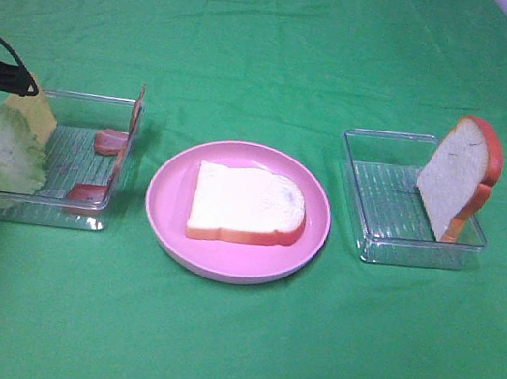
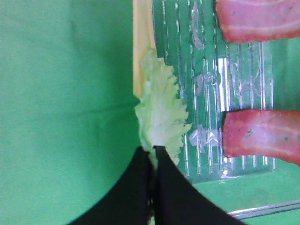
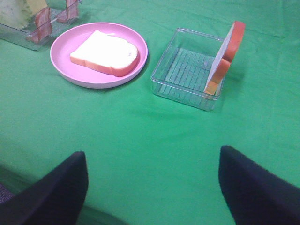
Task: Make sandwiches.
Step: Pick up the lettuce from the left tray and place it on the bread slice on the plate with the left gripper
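Clamped tight on the lettuce leaf [image 2: 161,112] with the left end effector [image 2: 153,151], both black fingers pressed flat against the leaf's edge. Leaf held at the 9 o'clock side of the left clear tray [image 1: 62,215], just in front of the yellow cheese square [image 1: 39,113]. Cannot tell whether lifted clear of the tray floor or touching it.

Inside the same tray, one bacon strip [image 1: 110,141] toward 12 o'clock and a second bacon strip [image 1: 86,191] toward 6 o'clock. A third bacon strip [image 1: 133,124] standing on edge against the 3 o'clock wall.

At the middle of the green surface [image 1: 223,361], a round pink plate [image 1: 165,203]. Flat on it, one bread slice [image 1: 246,206], orange-red crust showing along its 6 o'clock edge.

At 3 o'clock from the plate and apart from it, a second clear tray [image 1: 371,245]. Inside, the other bread slice [image 1: 454,176], standing on edge and leaning toward the tray's 3 o'clock wall.

Right end effector [image 3: 152,157] spread wide, gripping nothing, over bare green cloth. Plate and second tray visible beyond it in its own wrist view.
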Action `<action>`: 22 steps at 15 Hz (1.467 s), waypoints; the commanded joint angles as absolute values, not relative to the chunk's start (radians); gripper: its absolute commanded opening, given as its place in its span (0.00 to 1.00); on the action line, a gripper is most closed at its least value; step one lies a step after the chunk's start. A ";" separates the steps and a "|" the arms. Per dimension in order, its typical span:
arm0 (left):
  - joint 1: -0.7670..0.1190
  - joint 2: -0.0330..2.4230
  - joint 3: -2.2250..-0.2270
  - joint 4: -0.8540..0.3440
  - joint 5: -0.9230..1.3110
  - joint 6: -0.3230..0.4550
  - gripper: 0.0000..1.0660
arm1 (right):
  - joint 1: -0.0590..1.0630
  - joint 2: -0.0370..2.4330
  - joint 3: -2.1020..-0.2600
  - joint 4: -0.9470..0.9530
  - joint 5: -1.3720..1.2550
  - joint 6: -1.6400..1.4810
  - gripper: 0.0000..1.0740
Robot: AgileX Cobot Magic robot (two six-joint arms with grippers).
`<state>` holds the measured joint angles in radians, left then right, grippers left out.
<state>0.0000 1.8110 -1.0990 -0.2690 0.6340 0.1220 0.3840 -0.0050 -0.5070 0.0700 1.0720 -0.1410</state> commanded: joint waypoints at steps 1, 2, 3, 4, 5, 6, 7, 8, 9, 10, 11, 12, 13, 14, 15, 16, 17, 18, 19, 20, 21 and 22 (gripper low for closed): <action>0.001 1.799 -1.104 -0.303 0.645 0.115 0.00 | 0.385 -0.021 -0.503 0.068 1.062 -0.152 0.70; 0.001 1.785 -1.111 -0.318 0.645 0.116 0.00 | 0.385 -0.021 -0.503 0.068 1.062 -0.152 0.70; 0.001 1.767 -1.127 -0.331 0.652 0.116 0.00 | 0.385 -0.021 -0.503 0.068 1.062 -0.152 0.70; 0.000 1.733 -1.181 -0.382 0.690 0.146 0.00 | 0.385 -0.021 -0.503 0.068 1.062 -0.152 0.70; -0.004 1.722 -1.210 -0.433 0.723 0.178 0.00 | 0.385 -0.021 -0.503 0.068 1.062 -0.152 0.70; -0.004 1.715 -1.240 -0.504 0.750 0.221 0.00 | 0.385 -0.021 -0.503 0.068 1.062 -0.152 0.70; -0.004 1.712 -1.251 -0.542 0.758 0.240 0.00 | 0.385 -0.021 -0.503 0.068 1.062 -0.152 0.70; -0.004 1.701 -1.261 -0.639 0.764 0.297 0.00 | 0.385 -0.021 -0.503 0.068 1.062 -0.152 0.70; -0.004 1.692 -1.266 -0.722 0.767 0.351 0.00 | 0.385 -0.021 -0.503 0.068 1.062 -0.152 0.70; -0.004 1.688 -1.266 -0.820 0.770 0.407 0.00 | 0.385 -0.021 -0.503 0.068 1.062 -0.152 0.70; -0.004 1.687 -1.266 -0.936 0.778 0.478 0.00 | 0.385 -0.021 -0.503 0.068 1.062 -0.152 0.70; -0.006 1.687 -1.266 -1.046 0.786 0.549 0.00 | 0.385 -0.021 -0.503 0.068 1.062 -0.152 0.70; -0.017 1.687 -1.266 -1.170 0.799 0.629 0.00 | 0.385 -0.021 -0.503 0.068 1.062 -0.152 0.70; -0.024 1.687 -1.266 -1.218 0.805 0.664 0.00 | 0.385 -0.021 -0.503 0.068 1.062 -0.152 0.70; -0.086 1.696 -1.266 -1.386 0.807 0.810 0.00 | 0.385 -0.021 -0.503 0.068 1.062 -0.152 0.70; -0.134 1.712 -1.266 -1.442 0.810 0.863 0.00 | 0.385 -0.021 -0.503 0.068 1.062 -0.152 0.70; -0.188 1.735 -1.266 -1.478 0.809 0.893 0.00 | 0.385 -0.021 -0.503 0.068 1.062 -0.152 0.70; -0.213 1.749 -1.266 -1.495 0.809 0.904 0.00 | 0.385 -0.021 -0.503 0.068 1.062 -0.152 0.70; -0.257 1.781 -1.266 -1.525 0.807 0.910 0.00 | 0.385 -0.021 -0.503 0.068 1.062 -0.152 0.70; -0.295 1.816 -1.266 -1.550 0.803 0.923 0.00 | 0.385 -0.021 -0.503 0.068 1.062 -0.152 0.70; -0.331 1.855 -1.266 -1.572 0.800 0.942 0.00 | 0.385 -0.021 -0.503 0.068 1.062 -0.152 0.70; -0.355 1.893 -1.266 -1.594 0.800 0.958 0.00 | 0.385 -0.021 -0.503 0.068 1.062 -0.152 0.70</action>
<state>-0.3480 1.8910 -1.2620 -1.5650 0.8010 0.9400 0.3840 -0.0050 -0.5070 0.0700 1.0720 -0.1410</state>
